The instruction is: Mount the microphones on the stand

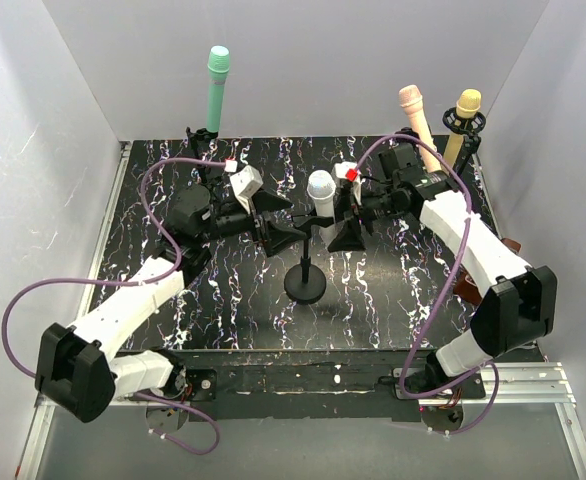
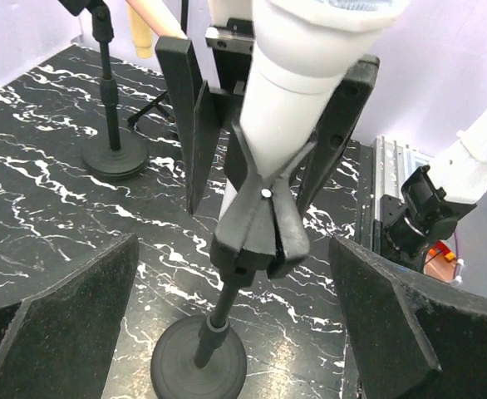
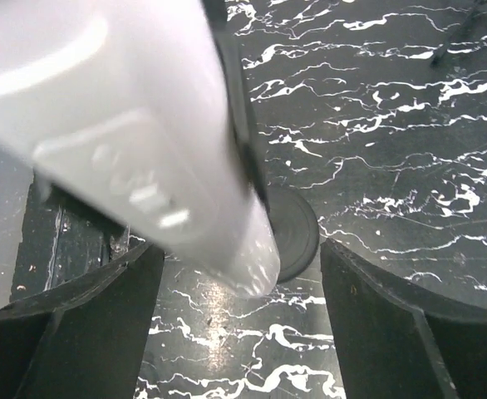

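White microphone (image 1: pixel 320 188) sits in the clip (image 2: pixel 260 224) at the counter's (image 1: pixel 223 320) middle, with 2 pincers flanking it.

Your right pincer (image 3: pixel 242 248) is spread wide astride the barrel, and your left pincer (image 2: pixel 233 245) gapes around the stand (image 1: pixel 305 285); neither appears to grip anything. The seat looks made, so check that it holds, then back each arm straight out toward its own side edge without brushing the clip. Open room lies toward the near edge. The teal microphone (image 1: pixel 216 85) crowds the far-left corner, and the peach-pink microphone (image 1: pixel 416 115) and yellow microphone (image 1: pixel 465 115) crowd the far-right corner.
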You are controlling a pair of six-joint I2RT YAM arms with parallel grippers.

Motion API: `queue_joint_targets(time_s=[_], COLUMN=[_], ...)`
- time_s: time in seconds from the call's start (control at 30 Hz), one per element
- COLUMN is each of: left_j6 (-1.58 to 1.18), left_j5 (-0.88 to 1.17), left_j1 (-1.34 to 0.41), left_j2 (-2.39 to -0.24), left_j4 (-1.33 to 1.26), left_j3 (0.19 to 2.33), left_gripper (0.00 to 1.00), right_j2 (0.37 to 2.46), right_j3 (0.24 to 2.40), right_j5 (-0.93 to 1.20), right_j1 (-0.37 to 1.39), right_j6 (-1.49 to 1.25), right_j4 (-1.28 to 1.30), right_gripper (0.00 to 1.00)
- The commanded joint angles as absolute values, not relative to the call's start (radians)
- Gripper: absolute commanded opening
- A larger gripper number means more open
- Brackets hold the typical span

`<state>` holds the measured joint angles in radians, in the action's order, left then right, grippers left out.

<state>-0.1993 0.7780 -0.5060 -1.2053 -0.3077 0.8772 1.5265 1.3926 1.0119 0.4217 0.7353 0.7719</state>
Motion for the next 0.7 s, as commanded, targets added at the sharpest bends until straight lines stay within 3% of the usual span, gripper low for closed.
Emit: queue_joint_targets(time_s=[0.0, 0.37, 0.67], left_j6=[-0.137, -0.156, -0.187], left_j5=[0.744, 0.753, 0.698], left_j1=[-0.509, -0.509, -0.563], left_j2=[-1.103, -0.977, -1.159], left_j4=[-0.271, -0.411, -0.646], left_j3=[0.829, 0.603, 0.589], left_gripper=[0.98, 0.98, 0.98], right_j2=[1.453, 1.307, 1.25], right_j3=[1.384, 1.252, 1.18], right_j5=[1.031, 1.035, 1.065], right_j1=[0.379, 0.33, 0.305], right_j6=[0.762, 0.836, 0.796], right_j4=[0.814, 0.816, 0.755], right_gripper=[0.84, 0.89, 0.92])
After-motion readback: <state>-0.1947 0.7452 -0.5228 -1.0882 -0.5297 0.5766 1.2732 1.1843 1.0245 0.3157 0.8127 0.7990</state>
